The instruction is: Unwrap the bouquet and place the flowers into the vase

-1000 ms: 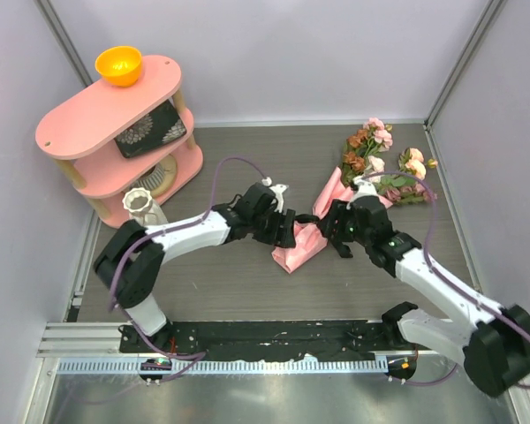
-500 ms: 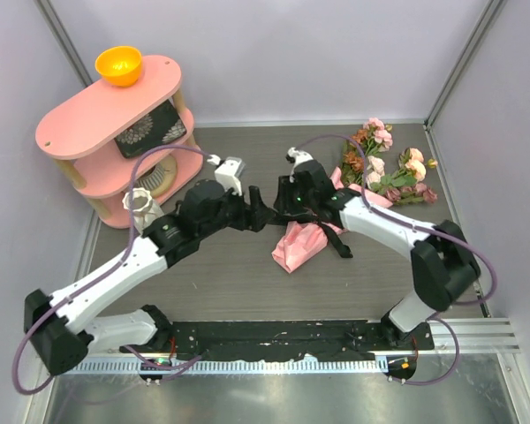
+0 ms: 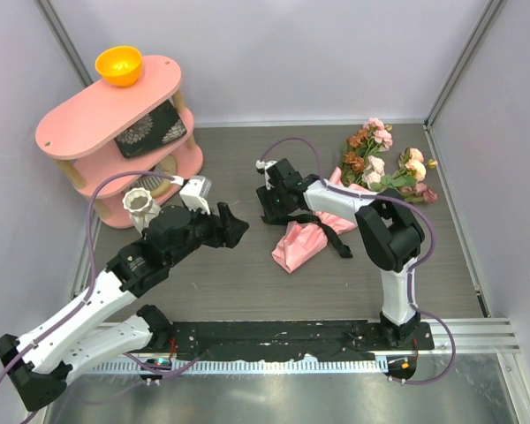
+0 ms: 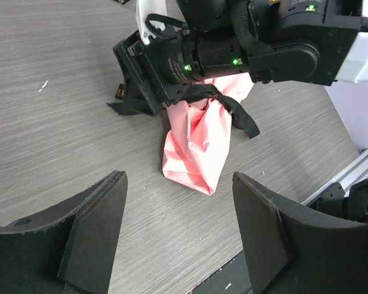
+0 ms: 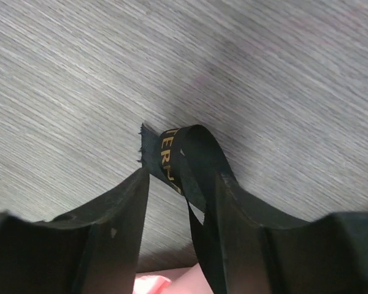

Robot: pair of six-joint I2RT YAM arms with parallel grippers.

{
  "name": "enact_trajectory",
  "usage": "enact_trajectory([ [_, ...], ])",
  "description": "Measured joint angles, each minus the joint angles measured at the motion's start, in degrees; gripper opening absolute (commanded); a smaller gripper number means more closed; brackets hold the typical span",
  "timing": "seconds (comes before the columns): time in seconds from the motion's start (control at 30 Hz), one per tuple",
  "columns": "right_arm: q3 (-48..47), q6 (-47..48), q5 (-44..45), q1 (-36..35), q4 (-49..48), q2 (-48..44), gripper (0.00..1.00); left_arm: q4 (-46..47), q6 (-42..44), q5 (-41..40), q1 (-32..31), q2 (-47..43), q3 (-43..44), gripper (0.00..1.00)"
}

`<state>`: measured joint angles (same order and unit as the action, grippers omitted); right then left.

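Right tool (image 5: 181,180) part open, black ribbon (image 5: 193,147) between its fingers.
Left tool (image 4: 179,184) wide, empty, over tabletop (image 4: 61,122) left of wrapping paper.

The shelf (image 3: 106,115) stands at the table's (image 3: 247,283) far left, a bowl (image 3: 118,65) on its top tier. The vase (image 3: 140,205) stands on the table just in front of it. The flowers (image 3: 389,168) lie far right. Mid-table lies the wrapping paper (image 3: 299,247), the ribbon (image 3: 337,244) across it, the left tool (image 3: 238,228) to its left and the right tool (image 3: 267,208) just behind.
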<state>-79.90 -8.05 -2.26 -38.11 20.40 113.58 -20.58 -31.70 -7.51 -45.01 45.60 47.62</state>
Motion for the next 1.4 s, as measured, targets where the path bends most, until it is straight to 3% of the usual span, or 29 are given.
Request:
enact_trajectory([
  [0.03,-0.1,0.4,0.0,-0.1,0.1,0.3,0.36,-0.1,-0.4,0.0,0.0,0.0,-0.3,0.73],
  [0.07,-0.2,0.6,-0.1,-0.1,0.1,0.4,0.19,-0.1,-0.7,0.0,0.0,0.2,-0.5,0.73],
  [0.2,-0.3,-0.1,-0.6,-0.2,-0.8,-0.4,0.11,-0.7,-2.4,-0.6,0.0,1.9,-0.5,0.75],
  [0.3,2.8,-1.6,-0.6,-0.2,-3.2,-4.7,0.10,-0.2,-4.2,-1.1,0.0,2.4,-1.5,0.88],
  [0.5,19.6,-7.1,-8.7,0.0,-11.3,-26.4,0.13,4.4,-7.4,1.4,0.5,7.8,-4.0,0.94],
  [0.6,24.4,-9.4,-16.1,0.0,-15.4,-30.8,0.16,7.6,-8.9,4.1,1.4,11.5,-4.1,1.00],
  [0.8,34.4,-12.3,-20.2,-0.2,-17.0,-31.8,0.14,17.5,-16.9,12.1,9.1,21.7,-4.1,1.00],
  [0.87,36.3,-13.0,-19.2,-0.2,-16.5,-33.4,0.13,23.5,-21.7,16.7,12.9,27.5,-4.0,0.82],
  [0.97,38.3,-14.0,-15.2,-0.2,-16.6,-38.5,0.13,26.3,-24.8,21.8,15.8,38.1,-0.9,0.78],
  [1.1,40.0,-14.7,-12.0,-0.2,-19.7,-44.4,0.14,18.0,-20.1,20.6,14.3,50.8,11.4,0.77],
  [1.27,40.8,-14.7,-10.9,-0.2,-21.7,-45.7,0.14,7.5,-12.7,11.0,11.3,58.5,23.8,0.67],
  [1.33,42.4,-14.9,-10.6,-0.2,-22.5,-45.7,0.15,2.6,-8.6,4.1,9.0,62.2,27.5,0.67],
  [1.4,42.5,-14.8,-10.6,-0.2,-22.4,-45.7,0.15,1.0,-7.8,2.3,8.0,63.1,27.7,0.73],
])
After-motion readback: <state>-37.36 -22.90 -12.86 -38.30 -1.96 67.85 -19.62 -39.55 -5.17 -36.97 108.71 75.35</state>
